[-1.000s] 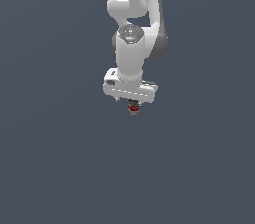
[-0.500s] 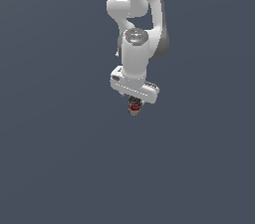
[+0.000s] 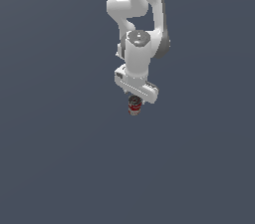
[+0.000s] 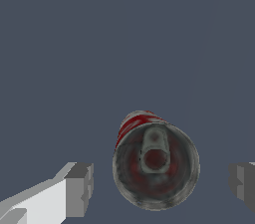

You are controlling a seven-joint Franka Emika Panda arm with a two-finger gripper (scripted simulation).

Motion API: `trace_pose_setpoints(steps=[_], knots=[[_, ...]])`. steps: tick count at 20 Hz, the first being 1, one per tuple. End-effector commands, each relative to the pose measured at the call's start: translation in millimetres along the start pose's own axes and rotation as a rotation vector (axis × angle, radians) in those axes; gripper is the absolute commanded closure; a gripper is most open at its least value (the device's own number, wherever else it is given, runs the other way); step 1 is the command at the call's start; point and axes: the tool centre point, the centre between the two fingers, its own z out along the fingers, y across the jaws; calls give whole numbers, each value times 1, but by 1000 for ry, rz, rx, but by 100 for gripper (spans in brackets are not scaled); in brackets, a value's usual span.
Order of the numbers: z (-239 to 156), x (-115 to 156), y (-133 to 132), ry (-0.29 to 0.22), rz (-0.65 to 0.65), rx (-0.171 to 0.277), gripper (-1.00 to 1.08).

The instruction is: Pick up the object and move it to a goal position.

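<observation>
The object, a small can with a red-and-white label and a metallic rim, stands upright on the grey floor just below the white hand. In the wrist view I look down on the can's top. My gripper is right above it and open. In the wrist view the gripper straddles the can, with one fingertip on one side and the other at the frame edge. There is a clear gap between the can and each finger. The hand hides part of the can in the exterior view.
A plain dark grey floor fills both views. The white arm rises behind the hand toward the top of the exterior view. No goal marker shows.
The hand has turned about its axis and shifted slightly toward the exterior view's right, closing in over the can. The can has stayed in place.
</observation>
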Motion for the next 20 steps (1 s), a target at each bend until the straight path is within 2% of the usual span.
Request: trace_pose_setpoints(steps=[1, 11, 20], knots=[[2, -3, 1, -1, 26, 0, -92], [6, -6, 1, -2, 45, 0, -92], [43, -8, 2, -2, 48, 0, -92]])
